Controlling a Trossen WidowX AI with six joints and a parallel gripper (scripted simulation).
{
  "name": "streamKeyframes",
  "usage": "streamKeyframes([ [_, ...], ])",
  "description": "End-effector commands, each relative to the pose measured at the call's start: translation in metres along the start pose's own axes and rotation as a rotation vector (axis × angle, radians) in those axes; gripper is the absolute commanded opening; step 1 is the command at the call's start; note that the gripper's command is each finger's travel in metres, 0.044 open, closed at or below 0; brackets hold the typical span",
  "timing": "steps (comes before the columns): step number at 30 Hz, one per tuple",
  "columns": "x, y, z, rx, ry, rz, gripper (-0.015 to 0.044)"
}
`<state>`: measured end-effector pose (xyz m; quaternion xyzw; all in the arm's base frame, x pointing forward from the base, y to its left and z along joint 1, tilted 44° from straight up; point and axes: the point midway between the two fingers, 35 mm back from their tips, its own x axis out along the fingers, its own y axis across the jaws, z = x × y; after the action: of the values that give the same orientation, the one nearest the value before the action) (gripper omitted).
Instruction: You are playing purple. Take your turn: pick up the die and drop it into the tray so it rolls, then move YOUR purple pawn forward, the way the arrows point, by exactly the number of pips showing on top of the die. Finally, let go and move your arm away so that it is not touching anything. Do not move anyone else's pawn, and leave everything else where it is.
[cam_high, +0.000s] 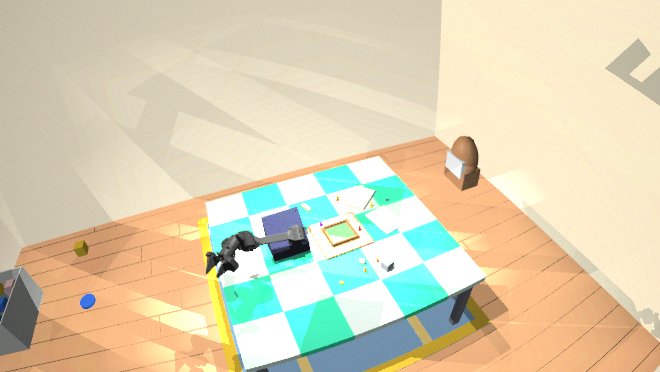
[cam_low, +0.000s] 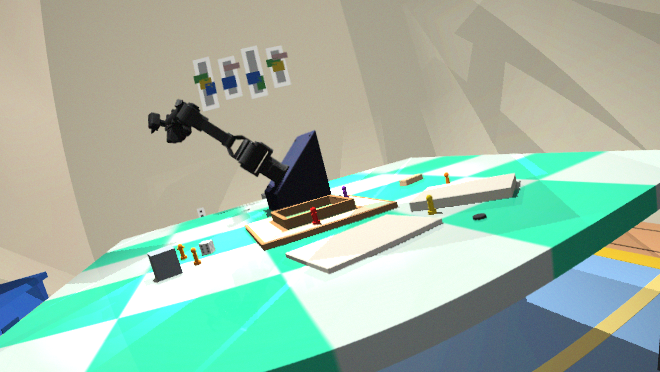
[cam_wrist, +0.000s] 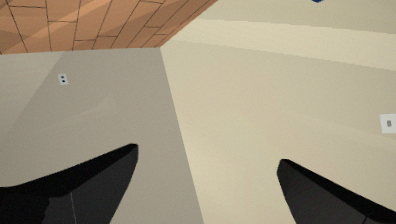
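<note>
Matte black gripper (cam_wrist: 207, 185) with tapered fingers spread wide, empty, well apart from boxy white die (cam_low: 207, 247).

The desk (cam_low: 400, 300) has a smooth, faintly glossy top chequered in white and turquoise. At its centre the tray (cam_low: 312, 207) looks like matt, pale wood with a green felt-like floor. The arm (cam_low: 250, 152) and gripper (cam_low: 156, 122) read as dark matt plastic. The die (cam_low: 206, 247) is smooth white. Around the desk, the floor (cam_high: 125, 280) shows warm wooden planks.
</note>
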<state>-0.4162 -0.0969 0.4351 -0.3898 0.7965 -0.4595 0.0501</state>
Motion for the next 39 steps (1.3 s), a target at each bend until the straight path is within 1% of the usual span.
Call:
streamKeyframes([
  [1, -0.001, -0.003, -0.001, -0.003, 0.004, -0.006, 0.0374],
  [2, -0.003, -0.011, -0.003, -0.011, 0.015, -0.022, 0.0347],
  [5, -0.016, -0.059, -0.013, -0.091, 0.071, -0.121, 0.0275],
  [12, -0.057, -0.17, -0.021, -0.447, 0.197, -0.362, 0.0275],
  [19, -0.12, -0.278, -0.002, -0.798, 0.364, -0.612, 0.0275],
  [24, -0.173, -0.34, 0.026, -1.056, 0.493, -0.775, 0.0275],
  [29, -0.229, -0.39, 0.065, -1.312, 0.635, -0.932, 0.0275],
  [34, -0.288, -0.427, 0.117, -1.57, 0.794, -1.1, 0.0275],
  [39, -0.347, -0.447, 0.177, -1.819, 0.975, -1.274, 0.0275],
])
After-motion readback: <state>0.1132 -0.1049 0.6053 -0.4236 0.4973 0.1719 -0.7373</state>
